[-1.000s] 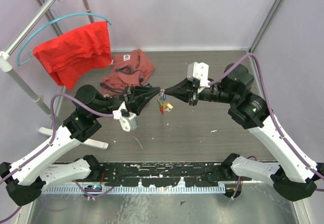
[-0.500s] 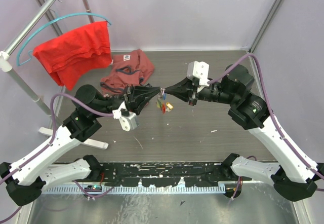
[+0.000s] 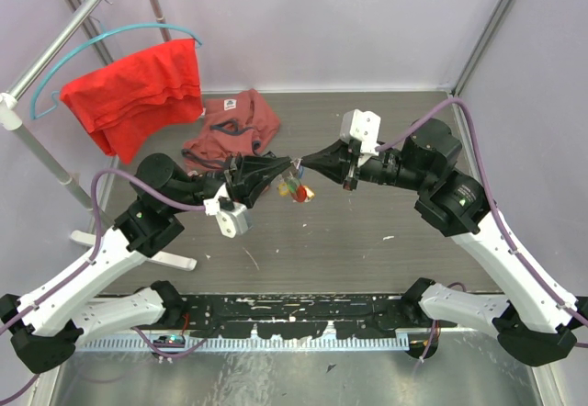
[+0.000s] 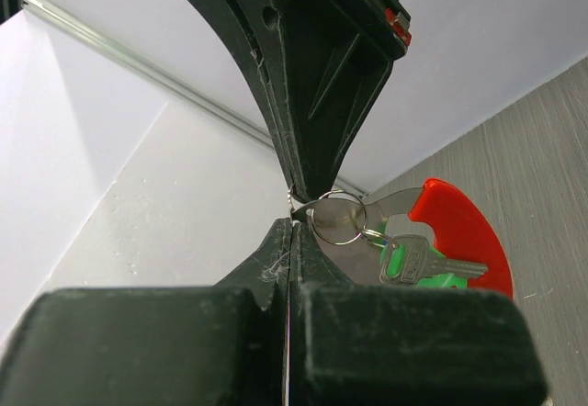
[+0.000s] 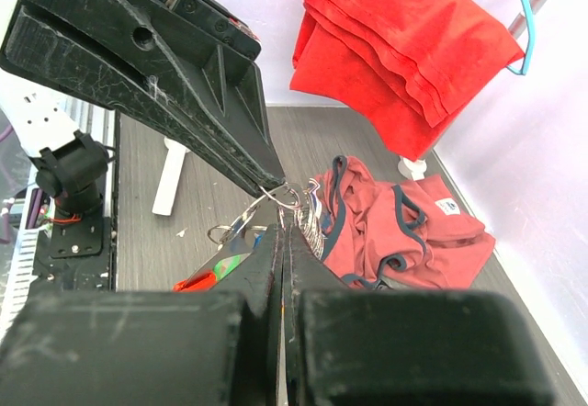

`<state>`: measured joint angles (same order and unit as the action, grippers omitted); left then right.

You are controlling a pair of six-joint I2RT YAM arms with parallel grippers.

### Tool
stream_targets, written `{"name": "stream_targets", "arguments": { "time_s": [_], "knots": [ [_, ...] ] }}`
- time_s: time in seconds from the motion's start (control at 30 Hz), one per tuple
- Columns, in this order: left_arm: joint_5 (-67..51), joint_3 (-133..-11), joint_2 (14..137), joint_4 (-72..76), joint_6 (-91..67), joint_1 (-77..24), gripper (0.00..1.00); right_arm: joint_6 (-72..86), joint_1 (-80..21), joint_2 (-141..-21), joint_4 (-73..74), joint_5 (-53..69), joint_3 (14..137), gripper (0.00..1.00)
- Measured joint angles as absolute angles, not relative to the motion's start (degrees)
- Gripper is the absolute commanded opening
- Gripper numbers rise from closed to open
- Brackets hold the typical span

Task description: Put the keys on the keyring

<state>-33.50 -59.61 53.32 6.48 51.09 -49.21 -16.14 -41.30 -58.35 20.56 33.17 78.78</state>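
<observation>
The silvery keyring (image 4: 336, 219) with red oval tag hangs in mid-air, keys (image 4: 411, 263) dangling beneath.

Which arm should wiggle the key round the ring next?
Probably the right. The right gripper and left gripper are shut, tips meeting at the keyring; the keys hang beside the left one, which looks like the holder.

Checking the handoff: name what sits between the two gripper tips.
The thin silver keyring with its red oval tag, caught between them; left wrist view.

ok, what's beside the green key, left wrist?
The keyring's red tag, beside the green key. The tag's lower edge is hidden by the left gripper, so other keys there cannot be seen.
</observation>
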Motion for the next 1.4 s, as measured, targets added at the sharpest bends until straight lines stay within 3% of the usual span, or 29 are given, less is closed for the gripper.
{"name": "stream_targets", "arguments": {
  "time_s": [0.63, 1.4],
  "knots": [
    [-34.2, -59.6, 53.4, 6.5, 50.9, -49.3, 0.0, -16.4, -41.3, -57.4, 20.2, 30.4, 78.7, 0.01],
    [-35.2, -59.6, 54.1, 6.7, 50.4, -49.3, 0.0, -21.3, -41.3, -58.1, 27.5, 37.3, 81.6, 0.01]
  ]
}}
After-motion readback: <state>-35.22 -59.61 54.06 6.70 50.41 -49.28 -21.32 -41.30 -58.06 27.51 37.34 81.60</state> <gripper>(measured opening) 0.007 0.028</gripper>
